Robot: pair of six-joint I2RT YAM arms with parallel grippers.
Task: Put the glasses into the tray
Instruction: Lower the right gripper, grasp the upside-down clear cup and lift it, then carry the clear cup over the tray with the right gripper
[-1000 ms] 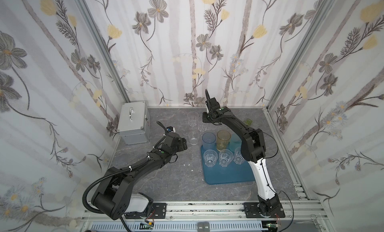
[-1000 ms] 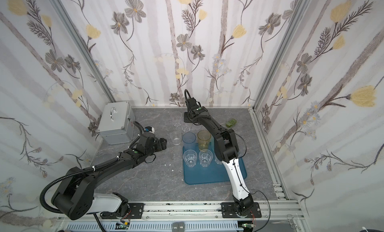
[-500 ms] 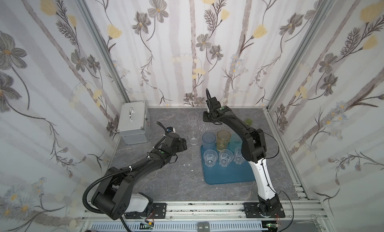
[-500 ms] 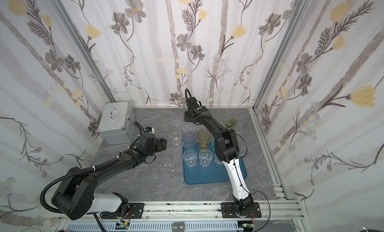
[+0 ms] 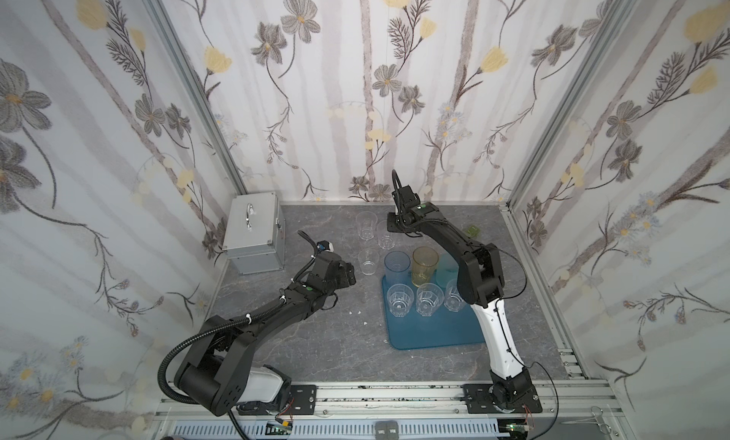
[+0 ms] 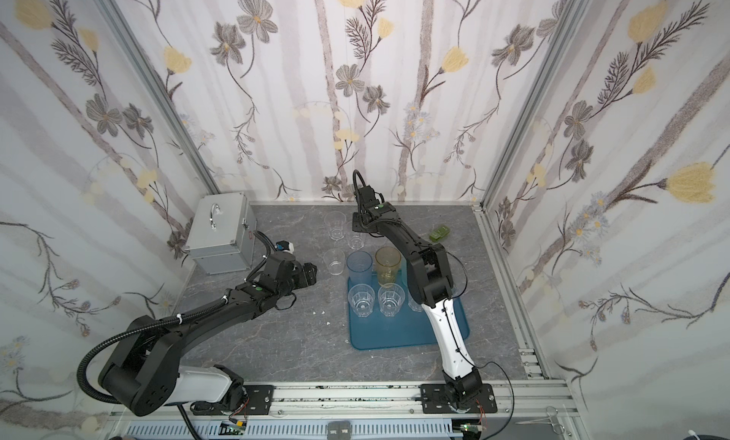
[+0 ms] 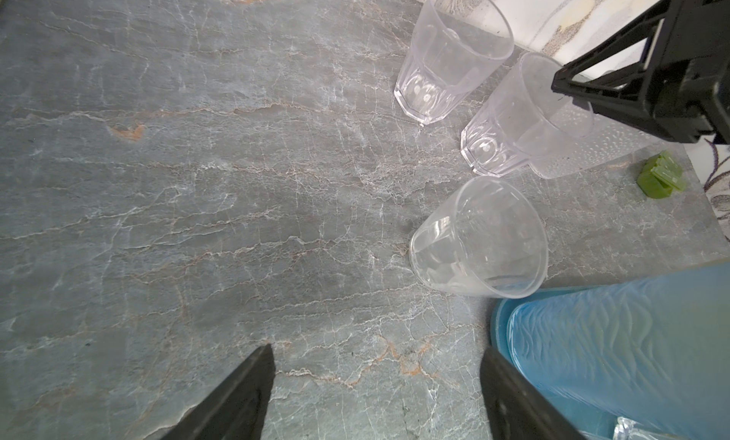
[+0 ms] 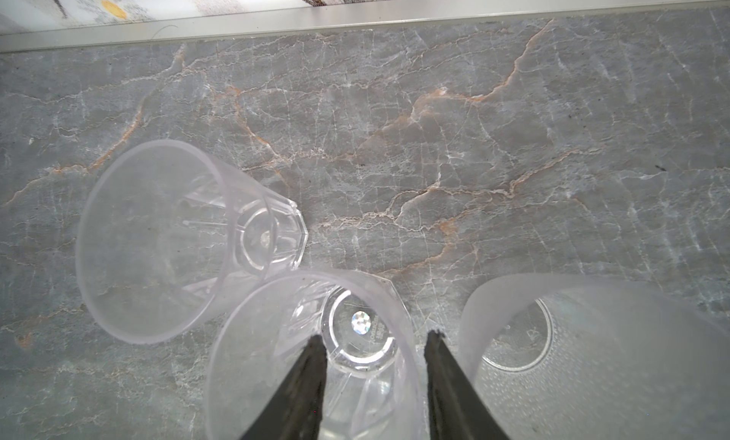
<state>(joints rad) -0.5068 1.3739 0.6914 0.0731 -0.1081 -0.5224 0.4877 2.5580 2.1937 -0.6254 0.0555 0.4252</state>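
The teal tray (image 5: 434,333) (image 6: 395,333) lies right of centre. It holds a tall blue glass (image 5: 397,265), a tall yellow glass (image 5: 425,265) and three short clear glasses (image 5: 399,300). Three clear glasses stand on the table behind and left of the tray. My right gripper (image 5: 389,230) (image 8: 373,339) is open astride the rim of the middle faceted glass (image 8: 355,327) (image 5: 386,238), one finger inside, one outside. A frosted glass (image 8: 592,359) stands right beside it. My left gripper (image 5: 348,275) (image 7: 377,379) is open over bare table, short of the nearest clear glass (image 7: 478,236) (image 5: 368,261).
A silver case (image 5: 253,232) (image 6: 219,230) stands at the back left against the wall. A small green object (image 5: 472,232) (image 7: 663,177) lies at the back right. Small white crumbs (image 5: 355,312) dot the marbled table left of the tray. Walls close in three sides.
My right gripper has shifted slightly over the clear glasses at the back. The left arm and all the glasses have stayed where they were.
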